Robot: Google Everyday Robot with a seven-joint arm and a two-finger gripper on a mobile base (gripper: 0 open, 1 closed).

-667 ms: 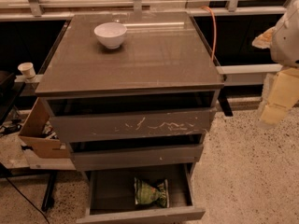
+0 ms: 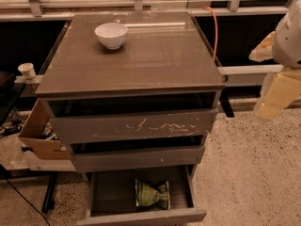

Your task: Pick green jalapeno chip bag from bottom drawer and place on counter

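Green and shiny, the chip bag [image 2: 152, 194] lies crumpled on the dark floor of the bottom drawer [image 2: 141, 218], which stands pulled out; the bag sits right of the middle, close to the front panel. Two more drawers sit above, the upper drawer front [image 2: 136, 126] marked with white scratches. On the counter [image 2: 155, 65] a white bowl [image 2: 111, 35] stands near the back left corner. The gripper [image 2: 277, 95] hangs at the right edge of the view, well apart from the cabinet; it stands mostly open; whether it is closing I cannot tell
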